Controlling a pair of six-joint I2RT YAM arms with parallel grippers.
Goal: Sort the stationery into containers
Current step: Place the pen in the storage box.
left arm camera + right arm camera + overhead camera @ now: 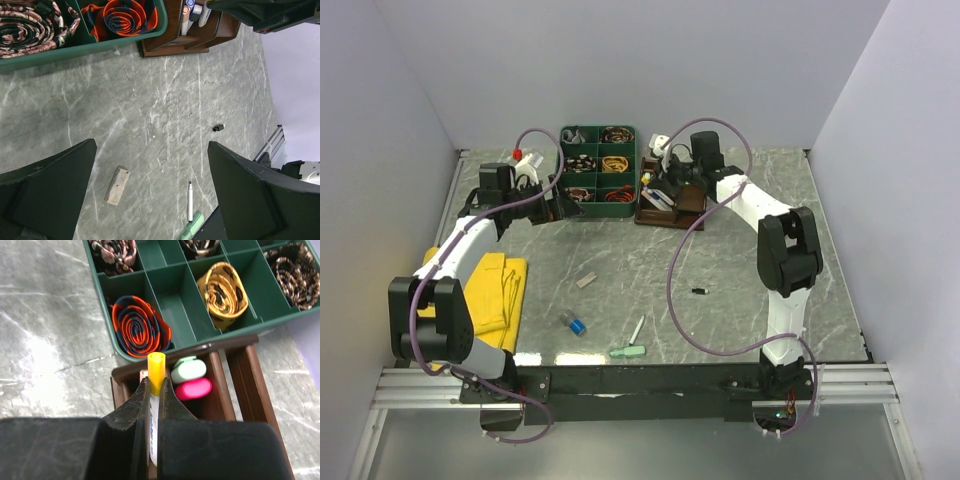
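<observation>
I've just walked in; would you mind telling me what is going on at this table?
The right gripper is shut on a yellow-capped marker, holding it over the brown wooden organiser, where a mint highlighter and a pink highlighter already stand. The left gripper hangs open and empty above the table, near the green tray of rolled ties. A white pen, a green highlighter, a pale block and a small black bit lie loose on the table, not yet sorted.

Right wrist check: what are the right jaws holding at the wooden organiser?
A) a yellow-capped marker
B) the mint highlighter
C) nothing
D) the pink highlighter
A: the right jaws are closed on the yellow-capped marker over the wooden organiser; the pink and mint highlighters already stand inside it.
</observation>
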